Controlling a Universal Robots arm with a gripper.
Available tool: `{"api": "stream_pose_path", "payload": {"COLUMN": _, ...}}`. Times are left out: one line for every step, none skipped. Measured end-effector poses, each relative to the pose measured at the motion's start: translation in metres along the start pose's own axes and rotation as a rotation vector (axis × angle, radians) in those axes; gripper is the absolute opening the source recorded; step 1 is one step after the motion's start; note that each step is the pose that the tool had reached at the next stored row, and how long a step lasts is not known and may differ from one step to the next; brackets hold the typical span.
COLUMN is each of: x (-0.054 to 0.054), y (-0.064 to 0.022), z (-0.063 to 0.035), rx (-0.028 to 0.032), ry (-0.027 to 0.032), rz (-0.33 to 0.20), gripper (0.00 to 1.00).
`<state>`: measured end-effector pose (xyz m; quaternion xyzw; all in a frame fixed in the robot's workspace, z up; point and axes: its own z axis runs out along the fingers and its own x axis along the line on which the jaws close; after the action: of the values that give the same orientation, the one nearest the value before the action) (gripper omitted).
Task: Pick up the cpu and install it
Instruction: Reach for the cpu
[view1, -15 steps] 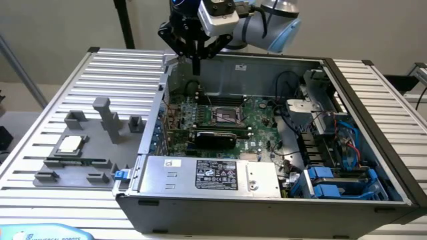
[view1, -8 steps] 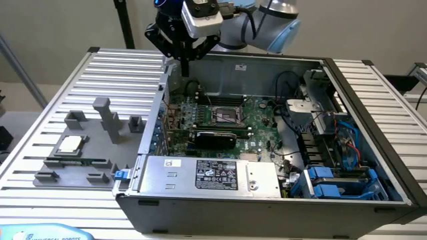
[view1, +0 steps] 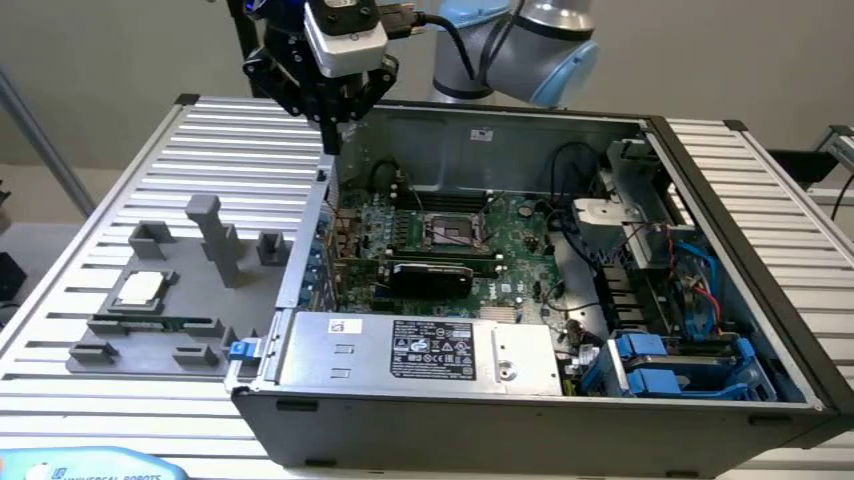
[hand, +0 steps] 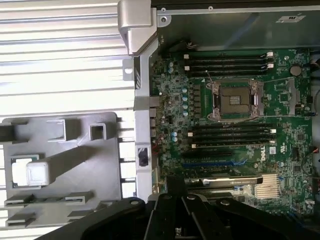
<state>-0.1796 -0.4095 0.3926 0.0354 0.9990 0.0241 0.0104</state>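
Observation:
The cpu (view1: 139, 290) is a small square chip with a silvery top, lying flat in the grey fixture (view1: 160, 330) on the table at the exterior view's left; the wrist view also has the cpu (hand: 36, 173) in the fixture (hand: 95, 165). My gripper (view1: 328, 112) hangs high above the computer case's back left corner, shut and holding nothing, well away from the chip. The open socket (view1: 449, 233) sits in the middle of the green motherboard (view1: 514, 270) inside the case; from the wrist camera the socket (hand: 235, 100) is empty.
The open computer case (view1: 721, 200) fills the table's middle and right, with a power supply (view1: 427, 350) at its front and blue drive bays (view1: 667, 365). A long green memory stick (view1: 154, 324) lies in the fixture, whose upright posts (view1: 214, 240) rise beside the chip.

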Motion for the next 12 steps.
{"api": "stream_pose_path", "payload": {"x": 0.004, "y": -0.0006, "z": -0.0001, "rx": 0.0000, "ry": 0.0001, "rz": 0.000, "gripper": 0.11}}
{"api": "stream_pose_path", "payload": {"x": 0.009, "y": -0.0012, "z": -0.0002, "rx": 0.0000, "ry": 0.0000, "rz": 0.000, "gripper": 0.11}}
{"api": "stream_pose_path", "payload": {"x": 0.013, "y": -0.0018, "z": -0.0004, "rx": 0.0001, "ry": 0.0001, "rz": 0.000, "gripper": 0.11}}
{"api": "stream_pose_path", "payload": {"x": 0.018, "y": -0.0023, "z": -0.0005, "rx": 0.0001, "ry": 0.0001, "rz": 0.000, "gripper": 0.11}}
{"api": "stream_pose_path", "payload": {"x": 0.023, "y": -0.0029, "z": -0.0006, "rx": 0.0000, "ry": 0.0000, "rz": 0.000, "gripper": 0.11}}
{"api": "stream_pose_path", "payload": {"x": 0.027, "y": -0.0034, "z": -0.0007, "rx": 0.0001, "ry": 0.0001, "rz": 0.000, "gripper": 0.11}}
{"api": "stream_pose_path", "payload": {"x": 0.032, "y": -0.0039, "z": -0.0008, "rx": 0.0000, "ry": 0.0000, "rz": 0.000, "gripper": 0.11}}
{"api": "stream_pose_path", "payload": {"x": 0.036, "y": -0.0044, "z": -0.0009, "rx": 0.0001, "ry": 0.0000, "rz": 0.000, "gripper": 0.11}}
{"api": "stream_pose_path", "payload": {"x": 0.041, "y": -0.0048, "z": -0.0010, "rx": 0.0001, "ry": 0.0000, "rz": 0.000, "gripper": 0.11}}
{"api": "stream_pose_path", "payload": {"x": 0.045, "y": -0.0053, "z": -0.0012, "rx": 0.0001, "ry": 0.0001, "rz": 0.000, "gripper": 0.11}}
{"api": "stream_pose_path", "payload": {"x": 0.050, "y": -0.0057, "z": -0.0012, "rx": 0.0001, "ry": 0.0001, "rz": 0.000, "gripper": 0.11}}
{"api": "stream_pose_path", "payload": {"x": 0.054, "y": -0.0062, "z": -0.0013, "rx": 0.0000, "ry": 0.0000, "rz": 0.000, "gripper": 0.11}}
